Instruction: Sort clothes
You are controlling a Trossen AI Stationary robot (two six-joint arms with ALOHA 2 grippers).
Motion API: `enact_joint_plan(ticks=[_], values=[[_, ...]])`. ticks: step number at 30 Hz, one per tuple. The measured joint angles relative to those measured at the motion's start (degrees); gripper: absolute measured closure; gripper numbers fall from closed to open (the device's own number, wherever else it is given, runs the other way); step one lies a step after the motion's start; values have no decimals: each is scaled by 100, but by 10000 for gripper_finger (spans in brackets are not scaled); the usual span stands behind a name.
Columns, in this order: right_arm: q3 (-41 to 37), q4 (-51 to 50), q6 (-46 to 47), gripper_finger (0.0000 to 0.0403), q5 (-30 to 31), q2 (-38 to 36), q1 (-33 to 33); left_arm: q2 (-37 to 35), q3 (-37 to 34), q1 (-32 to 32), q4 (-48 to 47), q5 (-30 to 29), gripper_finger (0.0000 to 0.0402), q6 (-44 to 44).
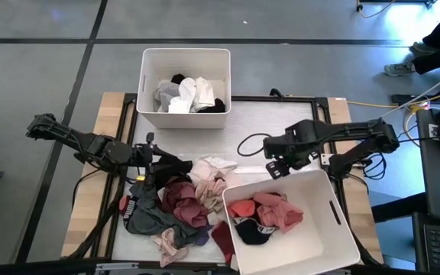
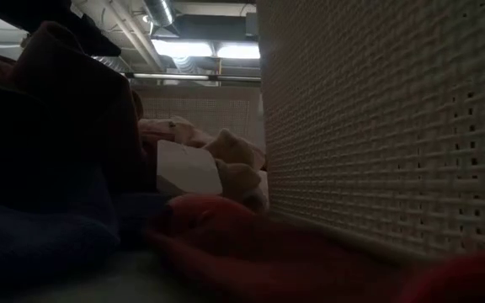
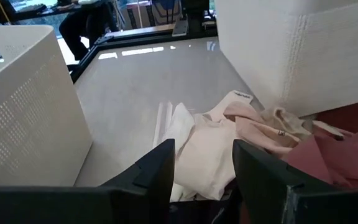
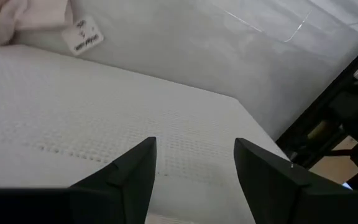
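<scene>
Your left end effector (image 1: 153, 155) is hovering open over the clothes (image 1: 182, 202) at lower centre, while your right end effector (image 1: 275, 166) is hanging open and empty above the lower-right bin (image 1: 334, 210).

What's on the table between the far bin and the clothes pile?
Nothing: in the high view the stretch between the far bin and the clothes pile is bare tabletop. The left wrist view shows the same bare surface beyond the white garment.
</scene>
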Motion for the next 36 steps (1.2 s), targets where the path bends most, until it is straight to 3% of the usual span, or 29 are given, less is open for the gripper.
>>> enact_joint_plan(ticks=[5,9,12,15,18,22,36], values=[[583,7,-278,188,335,-44,-36,-1,1,0,14,-2,249,17],[1466,211,-950,188,1012,-54,-210,-1,1,0,62,-2,249,126],[1803,1257,-2035,188,1781,-66,-340,-1,1,-2,60,-2,249,187],[1772,2727,-3260,188,2042,10,-344,-1,1,-1,55,-2,249,183],[1700,3824,-4271,188,1884,258,-324,-1,1,-2,43,-2,249,183],[1687,4355,-4860,188,1427,767,-367,-1,1,-2,25,-2,249,154],[1687,4764,-5003,188,1253,2494,-398,0,3,0,-51,-3,249,0]])
